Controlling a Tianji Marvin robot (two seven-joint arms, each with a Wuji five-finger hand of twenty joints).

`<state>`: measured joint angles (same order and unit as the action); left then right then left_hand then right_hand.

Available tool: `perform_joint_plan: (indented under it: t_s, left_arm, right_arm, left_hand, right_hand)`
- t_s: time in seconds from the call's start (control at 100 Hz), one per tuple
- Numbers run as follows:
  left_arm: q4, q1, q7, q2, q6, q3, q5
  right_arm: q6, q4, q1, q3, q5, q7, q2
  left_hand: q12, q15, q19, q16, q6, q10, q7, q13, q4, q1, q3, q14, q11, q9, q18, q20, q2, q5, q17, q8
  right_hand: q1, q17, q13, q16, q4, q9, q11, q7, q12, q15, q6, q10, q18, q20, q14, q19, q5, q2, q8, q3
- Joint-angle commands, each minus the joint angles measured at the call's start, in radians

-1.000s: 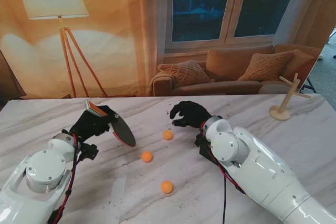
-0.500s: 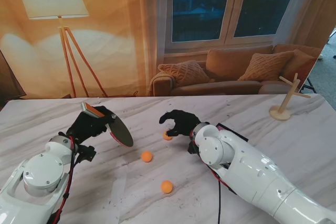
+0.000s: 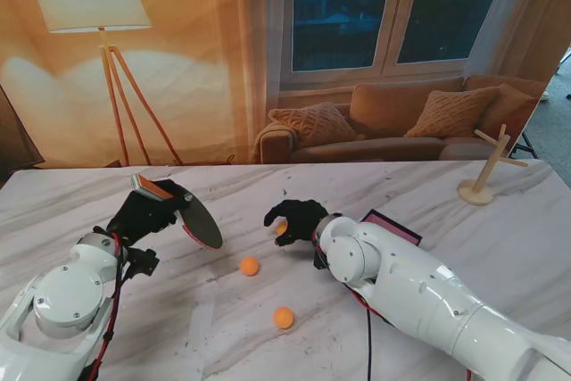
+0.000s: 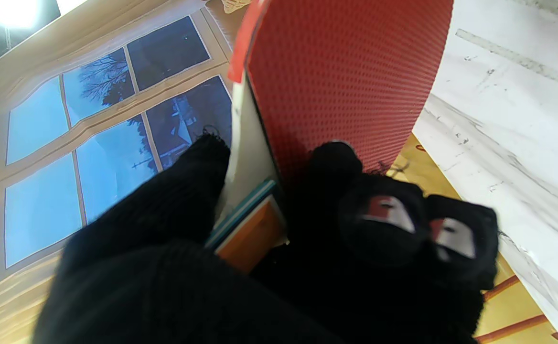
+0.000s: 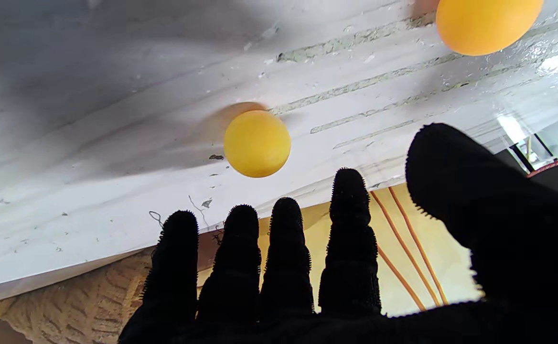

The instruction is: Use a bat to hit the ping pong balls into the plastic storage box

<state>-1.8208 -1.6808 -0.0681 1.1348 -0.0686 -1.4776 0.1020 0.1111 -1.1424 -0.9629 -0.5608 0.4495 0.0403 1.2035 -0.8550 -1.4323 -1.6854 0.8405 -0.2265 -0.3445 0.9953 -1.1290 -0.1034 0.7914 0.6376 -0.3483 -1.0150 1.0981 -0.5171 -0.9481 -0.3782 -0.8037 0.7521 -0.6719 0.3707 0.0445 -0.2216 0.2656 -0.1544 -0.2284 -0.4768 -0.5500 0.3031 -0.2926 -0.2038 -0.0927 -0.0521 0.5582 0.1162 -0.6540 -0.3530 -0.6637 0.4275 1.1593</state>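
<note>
My left hand [image 3: 147,211] is shut on a ping pong bat [image 3: 202,222], whose dark blade tilts down toward the table. In the left wrist view its red rubber face [image 4: 346,71] rises from my gloved fingers [image 4: 389,224]. Three orange balls lie on the marble table: one [image 3: 249,266] near the middle, one [image 3: 283,317] nearer to me, and one [image 3: 280,229] half hidden under my right hand [image 3: 294,218]. That hand is open and holds nothing. The right wrist view shows its fingers [image 5: 284,248] spread, with a ball [image 5: 257,143] just beyond the fingertips and another ball [image 5: 487,21] close by.
A dark, flat, pink-rimmed object [image 3: 393,226] lies on the table behind my right forearm; I cannot tell what it is. A small wooden stand [image 3: 486,171] is at the far right. The table's far edge [image 3: 268,165] meets a living-room backdrop.
My right hand has swept to my left and now hovers at the farthest ball. The pink-rimmed object has come into sight behind the arm. The left hand with the bat drifted slightly left.
</note>
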Motion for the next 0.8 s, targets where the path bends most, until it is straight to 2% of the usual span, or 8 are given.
perform_joint_plan:
  t_s: [0.0,0.17,0.33,0.37,0.48,0.63,0.79]
  left_arm:
    - [-0.011,-0.006,-0.012,0.003,0.006,-0.003,0.001]
    - [-0.01,-0.008,-0.016,0.002,0.012,-0.005,0.002]
    - [-0.011,-0.009,-0.016,0.002,0.014,-0.005,0.002]
    - [-0.011,-0.009,-0.016,0.002,0.015,-0.005,0.002]
    - [-0.01,-0.01,-0.017,0.001,0.017,-0.005,0.003]
    - [-0.009,-0.01,-0.017,0.001,0.02,-0.005,0.003]
    - [-0.009,-0.01,-0.017,0.001,0.021,-0.005,0.004]
  right_arm:
    - [0.011,0.009,0.009,0.009,0.004,0.013,0.013]
    - [0.014,0.041,0.034,0.042,0.001,0.019,0.023]
    - [0.022,0.068,0.061,0.077,0.007,0.03,0.031]
    - [0.034,0.051,0.056,0.073,0.011,0.042,0.023]
    - [0.063,0.011,0.046,0.065,0.03,0.066,0.006]
    - [0.09,-0.003,0.046,0.071,0.054,0.078,-0.003]
    - [0.108,-0.017,0.04,0.071,0.07,0.086,-0.01]
  left_hand:
    - [0.006,-0.05,-0.099,-0.002,-0.018,0.048,0.05,-0.048,0.022,-0.012,0.086,-0.016,-0.041,0.052,0.101,0.06,0.056,-0.06,0.034,-0.018]
    - [0.006,-0.05,-0.097,-0.002,-0.018,0.048,0.048,-0.047,0.022,-0.012,0.086,-0.016,-0.041,0.052,0.101,0.06,0.056,-0.06,0.03,-0.02]
    - [0.005,-0.049,-0.095,-0.001,-0.017,0.049,0.047,-0.045,0.022,-0.012,0.087,-0.018,-0.04,0.052,0.101,0.06,0.057,-0.062,0.027,-0.022]
    - [0.005,-0.048,-0.095,-0.001,-0.017,0.049,0.046,-0.044,0.022,-0.012,0.087,-0.018,-0.04,0.052,0.101,0.06,0.055,-0.06,0.027,-0.022]
    - [0.005,-0.048,-0.094,-0.001,-0.015,0.049,0.046,-0.043,0.022,-0.012,0.086,-0.018,-0.04,0.051,0.101,0.06,0.054,-0.061,0.026,-0.023]
    - [0.005,-0.047,-0.093,0.0,-0.016,0.049,0.045,-0.043,0.022,-0.012,0.087,-0.019,-0.04,0.051,0.1,0.059,0.056,-0.061,0.024,-0.024]
    - [0.005,-0.047,-0.092,0.001,-0.015,0.049,0.045,-0.042,0.022,-0.011,0.087,-0.019,-0.039,0.051,0.1,0.058,0.054,-0.06,0.023,-0.025]
  right_hand:
    - [-0.024,0.018,0.037,-0.014,0.02,0.034,0.004,-0.004,-0.014,0.001,0.014,-0.027,-0.047,-0.014,0.036,0.049,0.004,-0.007,-0.005,0.005]
    - [-0.024,0.0,0.013,-0.003,0.02,0.005,-0.039,-0.021,0.002,-0.033,0.053,-0.024,-0.043,0.009,0.029,0.059,-0.024,-0.004,-0.008,0.016]
    - [-0.031,-0.025,-0.039,0.04,0.023,-0.047,-0.069,-0.038,0.043,-0.09,0.066,0.001,-0.01,0.092,0.0,0.012,-0.04,0.002,-0.016,0.021]
    - [-0.03,-0.029,-0.052,0.05,0.023,-0.053,-0.071,-0.042,0.052,-0.103,0.065,0.007,-0.004,0.113,-0.01,-0.006,-0.042,0.004,-0.015,0.02]
    - [-0.023,-0.049,-0.091,0.09,0.025,-0.071,-0.077,-0.053,0.076,-0.151,0.068,0.018,0.015,0.175,-0.045,-0.076,-0.052,-0.001,-0.008,0.03]
    - [-0.001,-0.099,-0.168,0.154,0.022,-0.089,-0.101,-0.074,0.104,-0.26,0.063,0.046,0.037,0.26,-0.08,-0.262,-0.072,-0.016,0.008,0.06]
    - [0.025,-0.107,-0.196,0.183,0.017,-0.096,-0.125,-0.095,0.123,-0.319,0.043,0.059,0.044,0.258,-0.087,-0.353,-0.089,-0.04,0.023,0.086]
